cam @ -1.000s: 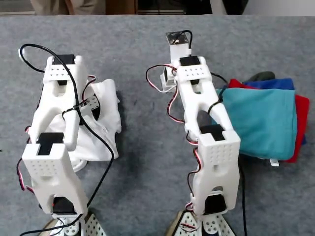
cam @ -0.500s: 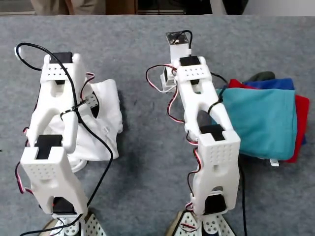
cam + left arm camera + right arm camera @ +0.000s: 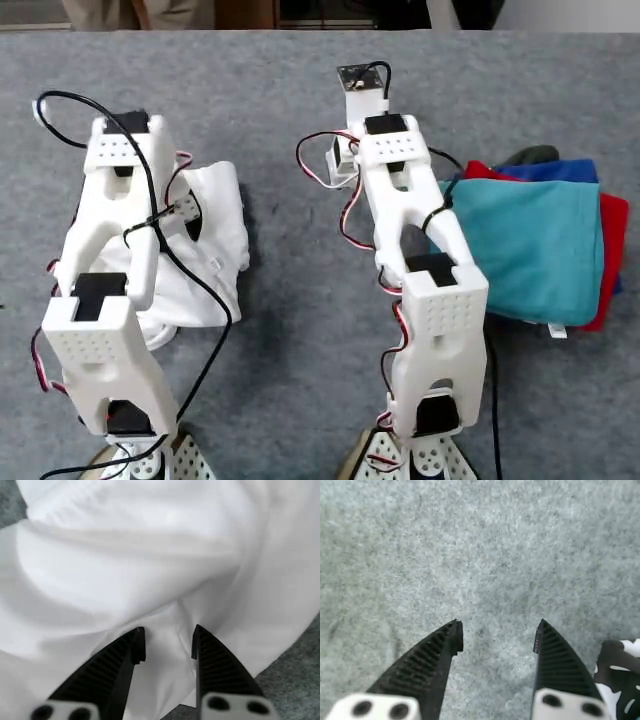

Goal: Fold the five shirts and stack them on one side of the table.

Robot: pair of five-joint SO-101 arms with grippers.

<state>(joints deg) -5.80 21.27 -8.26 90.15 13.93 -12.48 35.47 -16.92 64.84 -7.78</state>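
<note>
A white shirt (image 3: 218, 245) lies crumpled on the grey table (image 3: 290, 330) at the left, partly under my left arm (image 3: 112, 210). In the left wrist view my left gripper (image 3: 167, 637) presses into the white shirt (image 3: 150, 555), its fingers a little apart with a ridge of cloth between them. At the right sits a folded stack with a teal shirt (image 3: 530, 250) on top, and blue (image 3: 565, 170), red (image 3: 612, 235) and dark (image 3: 530, 155) edges under it. My right gripper (image 3: 497, 630) hangs open over bare table, holding nothing.
My right arm (image 3: 420, 260) stands folded right beside the stack's left edge. Cables loop around both arms. A black-and-white part (image 3: 617, 672) shows near the right gripper. Bare table lies between the arms and along the far side.
My left arm has hardly moved over the white shirt, which looks almost the same. The right arm and the stack are unchanged.
</note>
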